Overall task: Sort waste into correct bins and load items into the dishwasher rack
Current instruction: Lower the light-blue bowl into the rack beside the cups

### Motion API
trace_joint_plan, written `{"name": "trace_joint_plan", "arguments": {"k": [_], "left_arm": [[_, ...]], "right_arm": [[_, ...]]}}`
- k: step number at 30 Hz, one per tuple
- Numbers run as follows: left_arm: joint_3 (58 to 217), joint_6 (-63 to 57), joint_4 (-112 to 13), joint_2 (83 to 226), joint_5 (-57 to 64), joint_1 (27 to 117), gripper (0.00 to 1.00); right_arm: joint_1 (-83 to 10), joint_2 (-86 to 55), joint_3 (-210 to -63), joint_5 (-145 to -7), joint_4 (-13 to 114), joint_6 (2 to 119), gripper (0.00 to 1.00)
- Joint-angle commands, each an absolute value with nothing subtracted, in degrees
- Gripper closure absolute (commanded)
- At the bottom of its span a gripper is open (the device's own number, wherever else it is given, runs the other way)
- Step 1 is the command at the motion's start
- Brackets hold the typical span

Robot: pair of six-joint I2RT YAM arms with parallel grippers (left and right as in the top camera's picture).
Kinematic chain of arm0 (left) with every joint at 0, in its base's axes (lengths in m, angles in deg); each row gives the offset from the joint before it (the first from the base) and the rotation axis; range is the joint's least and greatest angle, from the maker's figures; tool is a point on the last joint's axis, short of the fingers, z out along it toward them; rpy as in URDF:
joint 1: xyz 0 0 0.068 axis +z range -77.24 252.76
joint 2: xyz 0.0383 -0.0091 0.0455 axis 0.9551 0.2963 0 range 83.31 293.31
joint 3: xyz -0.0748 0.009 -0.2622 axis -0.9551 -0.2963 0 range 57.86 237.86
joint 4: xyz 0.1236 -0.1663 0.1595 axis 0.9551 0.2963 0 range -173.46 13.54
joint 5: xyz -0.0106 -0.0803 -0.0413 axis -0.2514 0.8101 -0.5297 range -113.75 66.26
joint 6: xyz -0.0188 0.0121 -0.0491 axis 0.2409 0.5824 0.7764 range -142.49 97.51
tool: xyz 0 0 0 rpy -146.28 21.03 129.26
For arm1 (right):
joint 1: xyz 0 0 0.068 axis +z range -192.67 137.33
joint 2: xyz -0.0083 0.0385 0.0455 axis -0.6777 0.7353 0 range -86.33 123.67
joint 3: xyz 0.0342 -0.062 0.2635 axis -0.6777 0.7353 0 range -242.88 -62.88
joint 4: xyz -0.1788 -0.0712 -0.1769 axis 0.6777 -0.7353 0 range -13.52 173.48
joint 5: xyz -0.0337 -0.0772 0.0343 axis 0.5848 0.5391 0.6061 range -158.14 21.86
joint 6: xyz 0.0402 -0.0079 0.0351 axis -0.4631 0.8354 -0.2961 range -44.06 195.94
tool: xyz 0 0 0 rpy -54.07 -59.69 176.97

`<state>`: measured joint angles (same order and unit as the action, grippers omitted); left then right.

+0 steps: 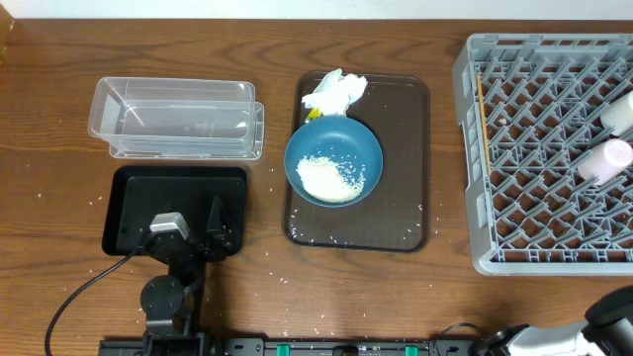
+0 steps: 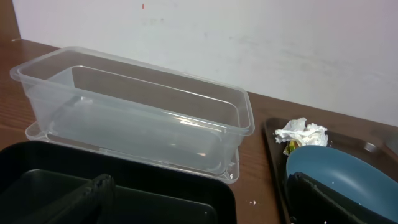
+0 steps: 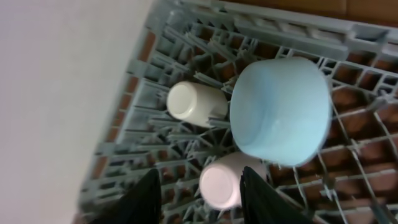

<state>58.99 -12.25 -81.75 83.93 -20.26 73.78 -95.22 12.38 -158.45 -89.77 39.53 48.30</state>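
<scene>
A dark-blue bowl (image 1: pixel 333 161) holding white rice (image 1: pixel 329 179) sits on the brown serving tray (image 1: pixel 406 148). A crumpled napkin (image 1: pixel 334 89) and a yellow wrapper scrap (image 1: pixel 314 114) lie behind the bowl. My left gripper (image 1: pixel 216 225) hangs open over the black tray (image 1: pixel 134 193), with the clear container (image 2: pixel 143 118) beyond it. In the right wrist view my right gripper (image 3: pixel 205 196) stands open above the grey rack (image 3: pixel 186 37). The pink cup (image 3: pixel 224 183) shows between its fingers, beside the white cup (image 3: pixel 189 101) and the light-blue dish (image 3: pixel 280 112). Chopsticks (image 1: pixel 483 109) rest along the rack's left side.
Loose rice grains are scattered on the wooden table (image 1: pixel 59 59) around the serving tray and the black tray. The rack (image 1: pixel 534 148) fills the right side and runs past the frame edge. Part of the right arm (image 1: pixel 603 321) shows at the bottom right corner.
</scene>
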Motion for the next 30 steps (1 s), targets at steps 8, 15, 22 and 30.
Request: {"name": "trace_joint_plan", "arguments": {"k": [8,15,22,30], "left_arm": [[58.09,-13.03,-79.65,83.54,-20.15,73.76,0.09],[58.09,-13.03,-79.65,83.54,-20.15,73.76,0.09],[58.09,-13.03,-79.65,83.54,-20.15,73.76,0.09],[58.09,-13.03,-79.65,83.54,-20.15,73.76,0.09]], "right_arm": [[-90.7,19.6,-158.76,-72.35,48.52,51.97,0.59],[-90.68,20.34,-158.76,-70.95,52.89,55.43,0.6],[-88.97,24.76,-158.76,-71.43,56.54,55.16,0.8],[-87.22,29.24,-158.78,-71.37,55.53,56.52,0.99]]}}
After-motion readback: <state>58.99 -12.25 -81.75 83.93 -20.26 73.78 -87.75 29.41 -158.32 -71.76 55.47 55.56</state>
